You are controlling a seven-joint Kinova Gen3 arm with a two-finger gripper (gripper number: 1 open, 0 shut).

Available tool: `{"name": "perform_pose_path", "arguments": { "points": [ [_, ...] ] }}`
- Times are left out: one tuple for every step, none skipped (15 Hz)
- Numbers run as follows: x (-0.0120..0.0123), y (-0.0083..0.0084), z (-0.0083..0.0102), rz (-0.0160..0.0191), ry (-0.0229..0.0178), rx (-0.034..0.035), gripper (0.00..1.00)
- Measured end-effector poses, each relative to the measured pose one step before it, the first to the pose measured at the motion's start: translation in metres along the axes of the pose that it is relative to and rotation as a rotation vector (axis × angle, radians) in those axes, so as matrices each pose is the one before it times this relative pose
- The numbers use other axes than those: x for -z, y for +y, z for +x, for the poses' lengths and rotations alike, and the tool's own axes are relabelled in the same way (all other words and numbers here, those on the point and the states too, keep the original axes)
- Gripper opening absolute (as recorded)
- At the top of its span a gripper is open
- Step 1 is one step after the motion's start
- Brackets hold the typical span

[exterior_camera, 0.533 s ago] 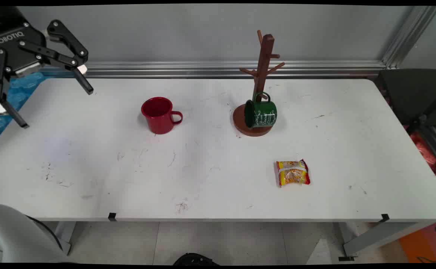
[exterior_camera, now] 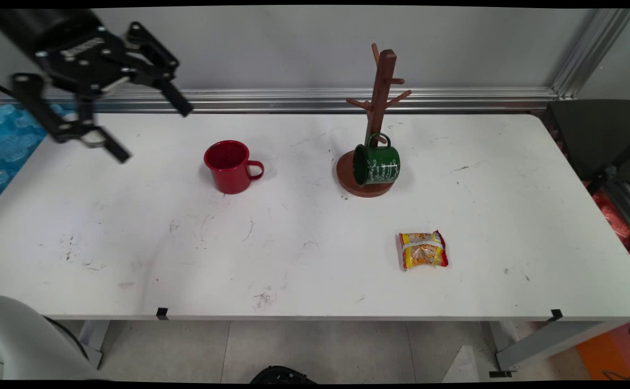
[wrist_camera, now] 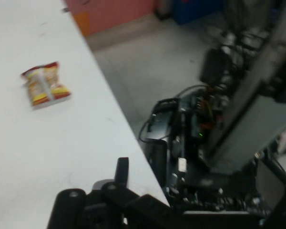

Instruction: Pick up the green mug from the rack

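Four things are on the white table [exterior_camera: 304, 270]: a red mug [exterior_camera: 230, 166], a brown wooden mug tree [exterior_camera: 381, 92], a green mug [exterior_camera: 378, 164] and a yellow-and-red snack packet [exterior_camera: 423, 250].

Gripper [exterior_camera: 153, 134]: up in the air over the table's far left part, well above the surface. Its two fingers are spread wide apart, with nothing between them and nothing touched.

Nearest thing: the red mug, upright, mouth up, handle pointing to the picture's right. It sits to the right of the gripper and below it, clearly apart.

Green mug: tipped on its side at the foot of the tree, mouth facing left, handle uppermost against the trunk. I cannot tell whether it hangs from a low peg or rests on the round base.

Packet: lies flat toward the near edge, well apart from both mugs. The hand view shows it too, along with the table's edge and the floor beyond.
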Motion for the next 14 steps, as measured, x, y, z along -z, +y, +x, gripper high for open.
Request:
{"name": "perform_pose_path", "arguments": {
  "points": [
    [-0.00511,-0.00393,0.00192,0.0227,-0.00029,0.04704,1.0],
    [-0.00589,-0.00377,0.00156,0.02243,-0.00143,0.04883,1.0],
    [-0.00551,-0.00326,0.00128,0.01847,-0.00048,0.04148,1.0],
    [-0.00701,-0.00362,0.00128,0.02112,0.00016,0.04901,1.0],
    [-0.00782,-0.00338,0.00105,0.01892,0.00097,0.05108,1.0],
    [-0.00838,-0.00368,0.00117,0.01954,0.00323,0.05089,1.0],
    [-0.00915,-0.00353,0.00119,0.01824,0.003,0.05113,1.0],
    [-0.00839,-0.00293,0.00075,0.01558,0.00277,0.044,1.0],
    [-0.01054,-0.00321,0.0009,0.01773,0.00386,0.05205,1.0],
    [-0.00972,-0.00254,0.00068,0.01481,0.00377,0.04537,1.0],
    [-0.01241,-0.00254,0.00068,0.01489,0.00515,0.05186,1.0],
    [-0.01244,-0.00215,0.00048,0.01315,0.00638,0.04955,1.0],
    [-0.01218,-0.00186,0.00043,0.01114,0.0062,0.04577,1.0],
    [-0.01049,-0.00143,0.00013,0.00842,0.00527,0.03737,1.0]
  ]
}}
